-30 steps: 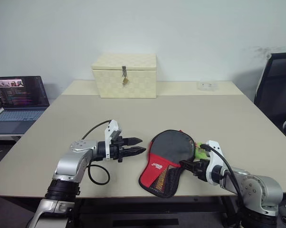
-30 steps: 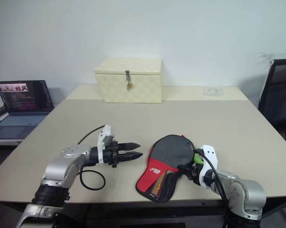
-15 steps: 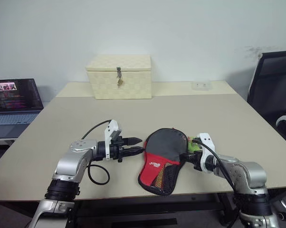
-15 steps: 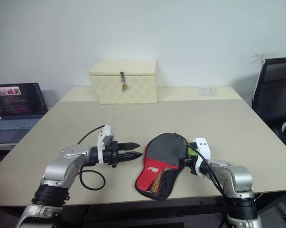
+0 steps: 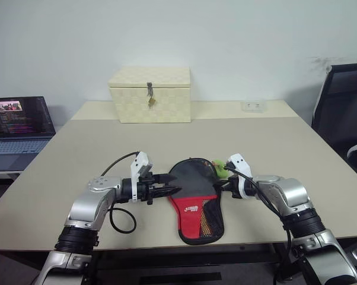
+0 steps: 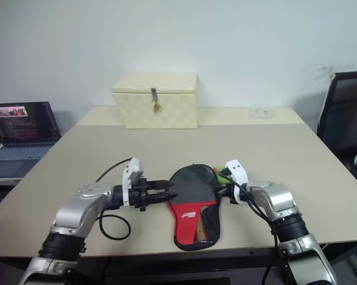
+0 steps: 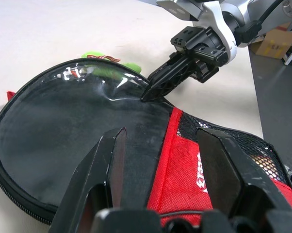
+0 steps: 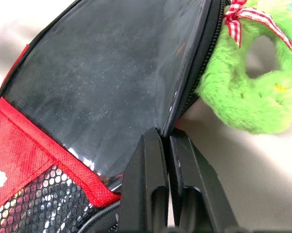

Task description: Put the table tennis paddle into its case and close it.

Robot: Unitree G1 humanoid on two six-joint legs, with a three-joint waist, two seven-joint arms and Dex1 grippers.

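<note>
Right wrist view: right tool [image 8: 166, 141] pinched shut on case [image 8: 102, 82] rim.
Left tool [image 7: 160, 160]: open, empty.
Contents: hidden.

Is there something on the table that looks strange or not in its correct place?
Yes. A fuzzy green toy with a red-and-white ribbon lies against the case rim, beside the right gripper pinching that rim. It seems unrelated to the case.

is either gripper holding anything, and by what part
The right gripper pinches the case at its zipped rim; the left gripper is open, holding nothing.
</note>
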